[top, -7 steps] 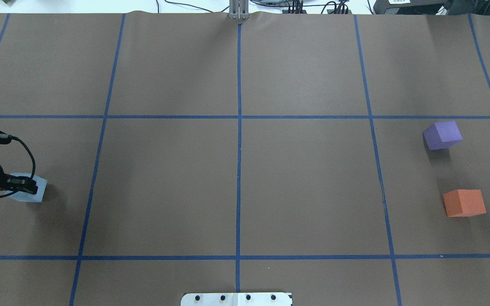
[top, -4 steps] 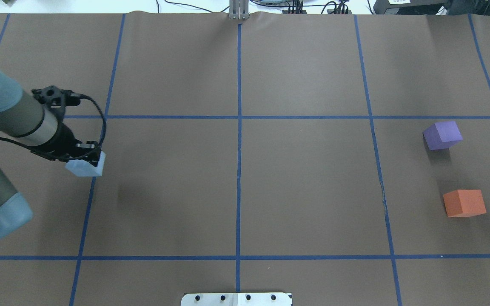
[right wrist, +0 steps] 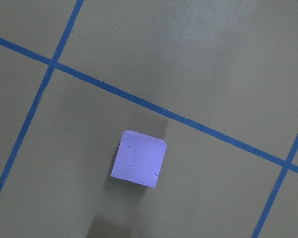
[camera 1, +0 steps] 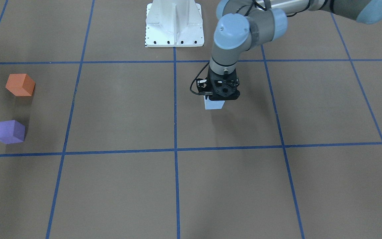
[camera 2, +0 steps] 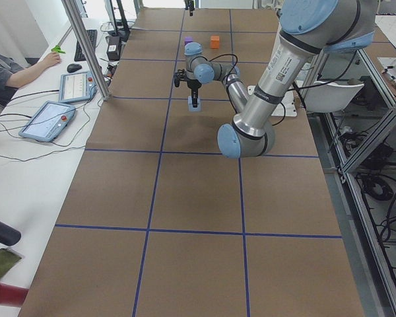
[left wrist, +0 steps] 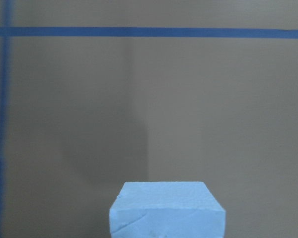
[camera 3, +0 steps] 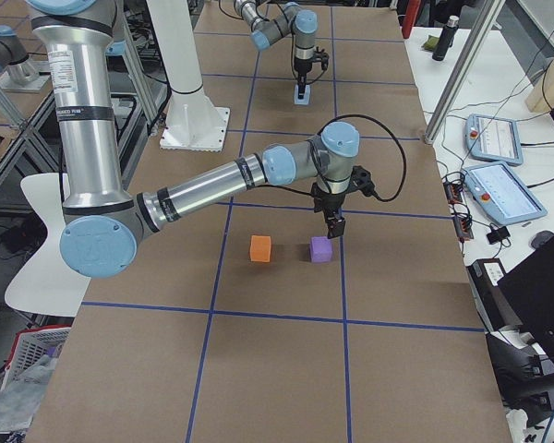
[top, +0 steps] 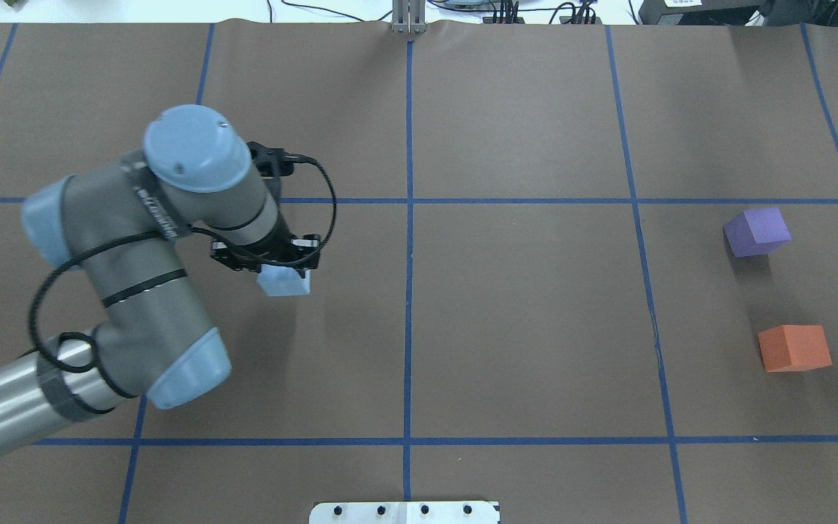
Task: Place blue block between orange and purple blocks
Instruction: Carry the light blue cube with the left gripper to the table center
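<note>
My left gripper (top: 282,268) is shut on the pale blue block (top: 285,282) and holds it above the table, left of the centre line; the block also shows in the front view (camera 1: 214,104) and the left wrist view (left wrist: 166,210). The purple block (top: 756,231) and the orange block (top: 794,348) sit apart at the far right, with a gap between them. My right gripper (camera 3: 333,226) hovers just beyond the purple block (camera 3: 321,249), which shows in its wrist view (right wrist: 138,158); the gripper is wide open.
The robot's white base plate (camera 1: 174,25) stands at the near middle edge. Blue tape lines divide the brown table into squares. Tablets (camera 3: 494,138) and an operator's arm (camera 2: 13,69) are on a side bench beyond the far edge.
My left arm has lifted the blue block from the far left and carried it rightward, towards the centre line. The purple and orange blocks have not moved.
</note>
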Controlling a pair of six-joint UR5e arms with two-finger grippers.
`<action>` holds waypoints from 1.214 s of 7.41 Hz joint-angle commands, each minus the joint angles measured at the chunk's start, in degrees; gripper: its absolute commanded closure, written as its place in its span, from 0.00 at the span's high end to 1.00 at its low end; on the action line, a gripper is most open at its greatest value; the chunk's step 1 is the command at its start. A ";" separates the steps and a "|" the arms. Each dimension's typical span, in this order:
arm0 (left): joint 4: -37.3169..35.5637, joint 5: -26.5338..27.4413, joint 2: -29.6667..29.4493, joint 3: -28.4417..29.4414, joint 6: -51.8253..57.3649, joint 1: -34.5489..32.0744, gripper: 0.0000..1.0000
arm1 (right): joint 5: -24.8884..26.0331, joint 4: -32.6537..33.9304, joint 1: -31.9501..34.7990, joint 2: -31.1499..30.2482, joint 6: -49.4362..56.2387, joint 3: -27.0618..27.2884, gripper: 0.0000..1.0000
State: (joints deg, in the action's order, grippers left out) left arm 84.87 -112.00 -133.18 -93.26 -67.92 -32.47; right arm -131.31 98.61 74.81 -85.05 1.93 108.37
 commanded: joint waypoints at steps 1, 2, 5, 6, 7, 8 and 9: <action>2.56 3.88 -8.93 10.36 -1.60 4.15 0.42 | -0.53 0.00 -0.02 0.15 0.00 0.00 1.00; 6.15 4.42 -8.86 12.21 -1.78 5.30 0.53 | -0.53 0.00 -0.02 0.15 0.00 0.00 1.00; 6.89 4.60 -8.94 13.11 -2.31 6.19 0.99 | -0.53 0.00 -0.02 0.15 0.00 0.00 1.00; 6.71 4.52 -8.94 12.06 -1.96 5.67 1.00 | -0.62 0.00 -0.02 0.23 -0.09 0.09 1.00; 5.84 3.91 -8.77 9.01 -1.78 3.23 1.00 | -1.31 0.00 -0.19 1.37 -3.13 0.18 1.00; 3.92 1.55 -7.98 5.76 -0.30 0.77 1.00 | -1.84 0.00 -2.20 3.29 -8.91 1.66 1.00; -0.89 -1.69 -5.19 0.76 5.37 -1.95 1.00 | -1.33 0.00 -6.05 5.14 -16.71 3.93 1.00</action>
State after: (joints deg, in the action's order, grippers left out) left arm 88.28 -110.46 -140.73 -87.33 -67.28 -31.31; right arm -132.76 98.61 72.33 -82.06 -6.67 110.09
